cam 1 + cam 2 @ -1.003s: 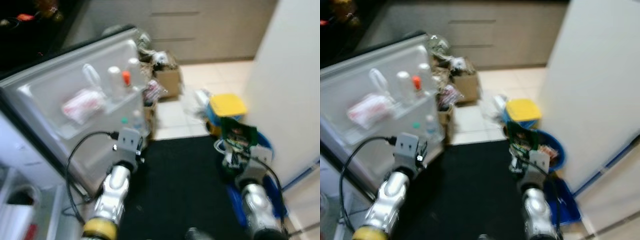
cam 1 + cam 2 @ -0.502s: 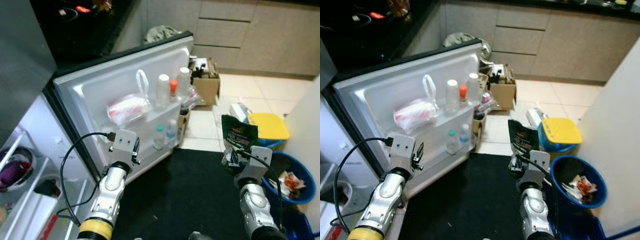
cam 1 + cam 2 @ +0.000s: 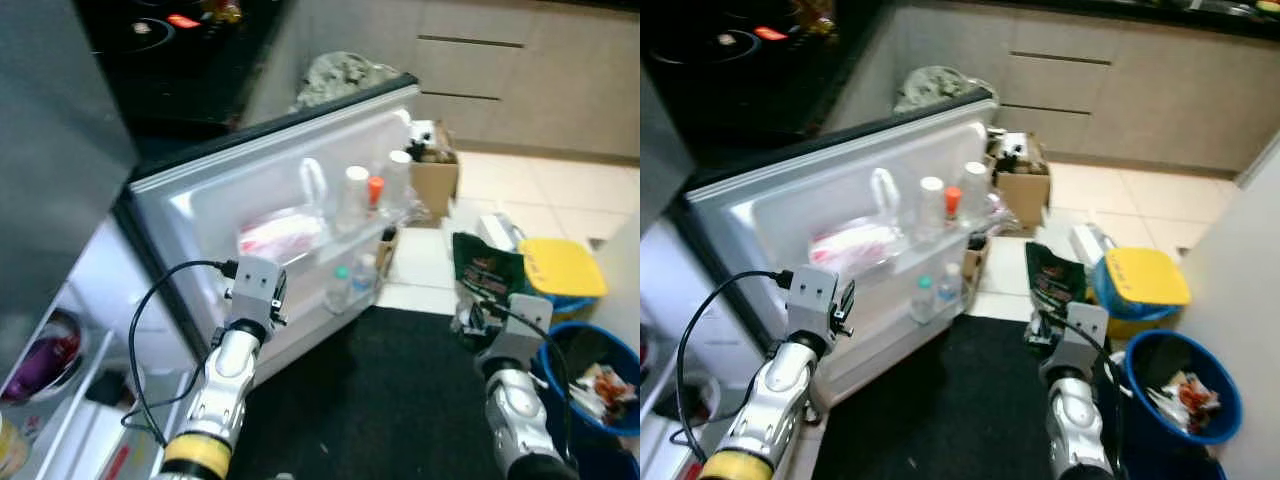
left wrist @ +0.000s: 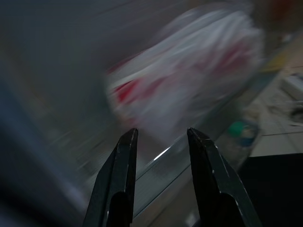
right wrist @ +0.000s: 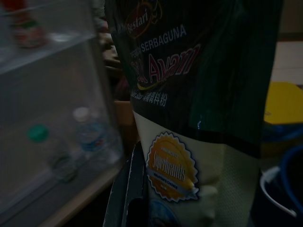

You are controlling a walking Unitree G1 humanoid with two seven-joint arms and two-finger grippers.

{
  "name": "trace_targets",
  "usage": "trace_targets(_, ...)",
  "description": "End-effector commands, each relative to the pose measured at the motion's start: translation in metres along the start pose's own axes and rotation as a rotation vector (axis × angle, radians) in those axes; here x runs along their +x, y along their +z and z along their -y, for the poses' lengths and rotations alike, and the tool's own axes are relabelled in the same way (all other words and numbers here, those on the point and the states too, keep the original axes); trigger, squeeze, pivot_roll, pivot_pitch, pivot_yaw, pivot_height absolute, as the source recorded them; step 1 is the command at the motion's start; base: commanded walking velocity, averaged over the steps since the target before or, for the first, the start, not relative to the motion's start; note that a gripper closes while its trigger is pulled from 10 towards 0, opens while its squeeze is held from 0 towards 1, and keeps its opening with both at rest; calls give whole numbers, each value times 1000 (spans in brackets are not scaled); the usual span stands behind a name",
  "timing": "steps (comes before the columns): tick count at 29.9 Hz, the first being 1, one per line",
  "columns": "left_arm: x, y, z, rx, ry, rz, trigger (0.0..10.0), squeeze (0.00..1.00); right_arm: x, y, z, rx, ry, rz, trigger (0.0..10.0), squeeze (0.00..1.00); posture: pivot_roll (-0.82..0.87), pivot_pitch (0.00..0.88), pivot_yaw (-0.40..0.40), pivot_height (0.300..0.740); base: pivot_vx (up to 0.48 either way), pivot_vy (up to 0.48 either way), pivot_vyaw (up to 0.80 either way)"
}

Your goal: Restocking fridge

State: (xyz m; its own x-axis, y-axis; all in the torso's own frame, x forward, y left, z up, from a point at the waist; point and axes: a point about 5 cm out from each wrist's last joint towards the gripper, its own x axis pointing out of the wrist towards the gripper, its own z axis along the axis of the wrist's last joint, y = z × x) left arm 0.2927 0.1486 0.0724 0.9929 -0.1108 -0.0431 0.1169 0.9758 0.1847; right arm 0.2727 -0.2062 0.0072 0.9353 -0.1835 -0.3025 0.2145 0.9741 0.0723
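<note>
Up close, dark green pouch point(image 5: 199, 94) lettered "Bestari", "SERBAGUNA", "Superbrands".

Left wrist view: motion blur smears the white bag point(image 4: 189, 80) with red markings; its print is unreadable. Right wrist view: the dark green packet point(image 5: 199, 94) is cut off by the frame's edges and hides all but one finger point(image 5: 130, 198) of the right gripper. Eye views: fridge shelves point(image 3: 60, 400) are cut by the frame edge; the blue bin's point(image 3: 1185, 390) contents are too small to identify.
</note>
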Motion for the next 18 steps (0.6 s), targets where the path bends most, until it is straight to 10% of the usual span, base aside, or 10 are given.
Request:
trace_targets(1,-4,-7,3,-1,-10,-35,10000,0,1,5,2,-15,-3,30,10000,0,-26,23,-67,740,0,0,800)
trace_targets(18,-4,-9,3,15,-8,-41,10000,0,1,6,3,-16,-3,29,10000,0,-27,24,-70,740,0,0,800)
